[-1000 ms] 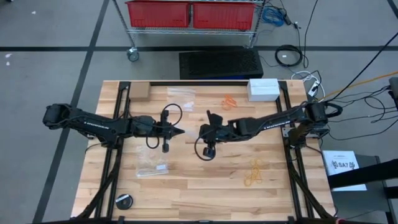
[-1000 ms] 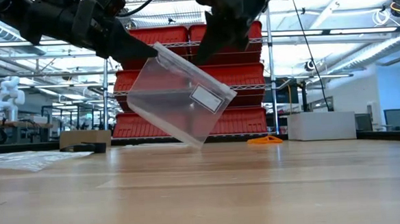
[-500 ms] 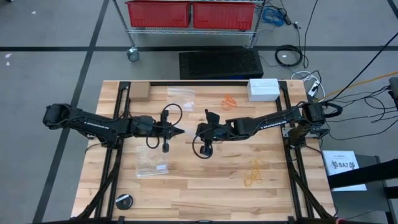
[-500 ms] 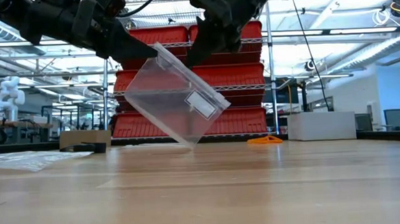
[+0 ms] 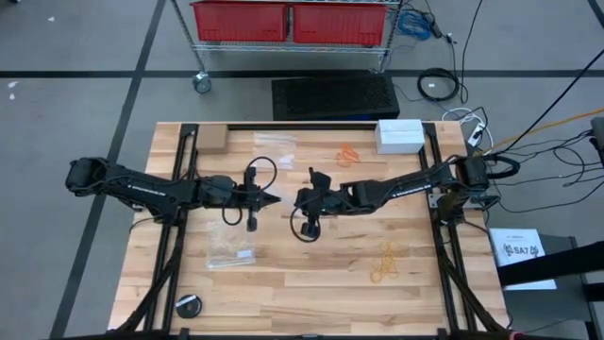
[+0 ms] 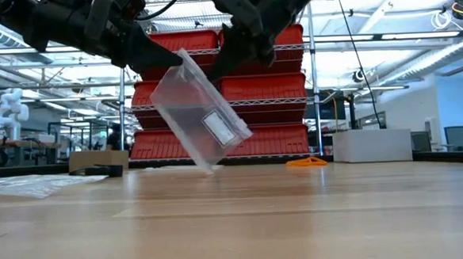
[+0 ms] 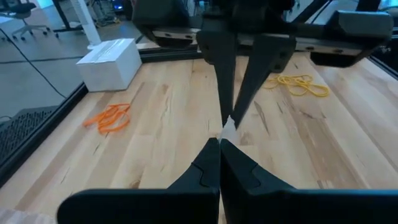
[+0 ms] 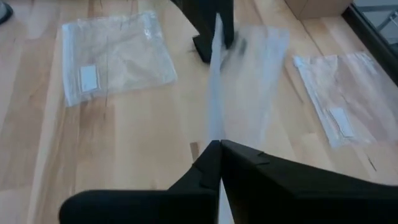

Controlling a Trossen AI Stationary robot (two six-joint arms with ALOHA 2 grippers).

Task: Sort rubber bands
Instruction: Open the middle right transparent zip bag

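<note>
A clear plastic bag [image 6: 200, 115] with a white label hangs tilted in the air between my two grippers over the table's middle. My left gripper [image 5: 275, 199] is shut on one top corner and my right gripper [image 5: 299, 198] is shut partway along the top edge, the two almost tip to tip. Orange rubber bands [image 5: 349, 154] lie near the far edge beside a white box [image 5: 399, 135]. Pale yellow rubber bands [image 5: 385, 263] lie toward the near right. I see no black bands. My left gripper pinches the bag's top edge at one corner [image 7: 228, 127] between its two fingertips, coming level from the table's left. The bag hangs below it, clear of the table. My right gripper is shut at the bag's top edge partway along, coming slanted down from the table's right. The bag hangs below, its top edge slack between the two grippers.
Two more clear bags lie flat on the table: one near left [image 5: 231, 250], one at the far edge [image 5: 276, 142]. A cardboard block [image 5: 211, 141] sits far left and a black round object [image 5: 189, 304] at the near left corner. Bare wood lies below the bag.
My right gripper has moved toward the table's left, closing on my left gripper. The bag's top edge has shortened between them, and the bag now hangs narrower and steeper than before. My left gripper has kept still.
</note>
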